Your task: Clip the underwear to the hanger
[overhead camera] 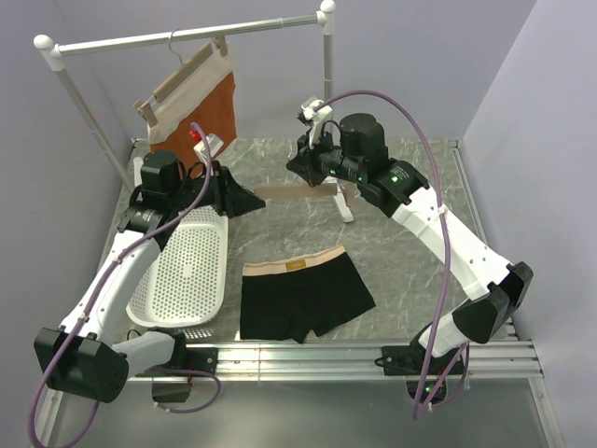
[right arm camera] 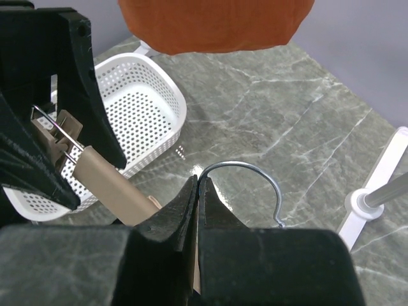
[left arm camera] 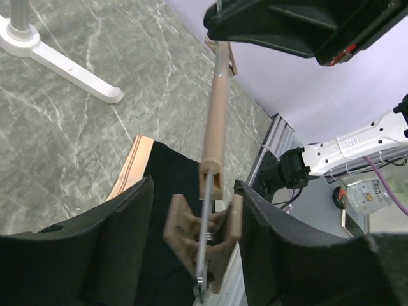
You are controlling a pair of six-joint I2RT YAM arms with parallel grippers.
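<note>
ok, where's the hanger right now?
Top view, back centre: the hanger is aloft between left gripper and right gripper, behind the underwear.

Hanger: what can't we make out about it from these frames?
- Far clip: left wrist view, the right gripper blocks nearly all of that end of the hanger.
- Hook: base hidden by the shut gripper, right wrist view.
- Near clip: left wrist view, unclear whether the left gripper presses it.

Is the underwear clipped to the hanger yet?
No, the underwear lies flat on the table, apart from the hanger.
</note>
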